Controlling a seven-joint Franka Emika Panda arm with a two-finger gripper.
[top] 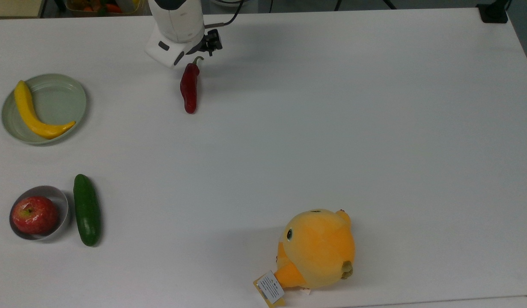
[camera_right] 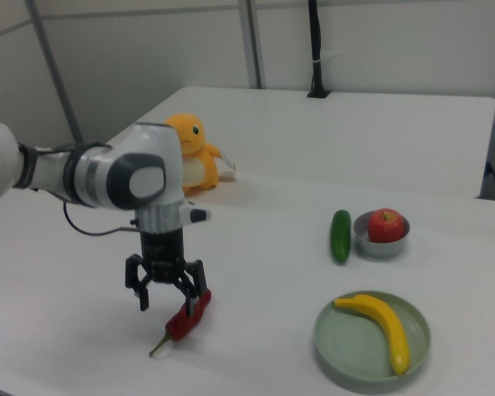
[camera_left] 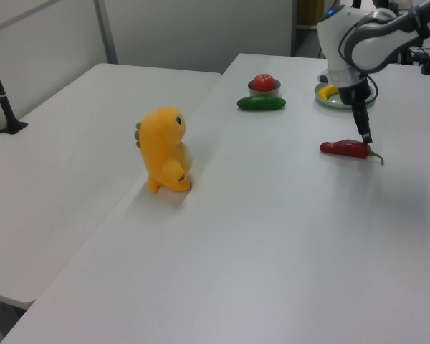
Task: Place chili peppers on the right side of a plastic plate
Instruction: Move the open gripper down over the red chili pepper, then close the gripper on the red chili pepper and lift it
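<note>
The dark red chili pepper lies on the white table, its curled stem toward the top view's upper edge. My gripper hangs open just above the pepper's stem end, one finger on each side, and nothing is held. In the left view the gripper reaches down to just over the chili pepper. The sage-green plastic plate sits far toward the top view's left with a yellow banana lying in it. In the right view the plate is to the right of the chili pepper.
A grey bowl holding a red apple and a dark green cucumber sit at the top view's lower left. An orange plush toy stands near the front edge. The white arm reaches in from the top edge.
</note>
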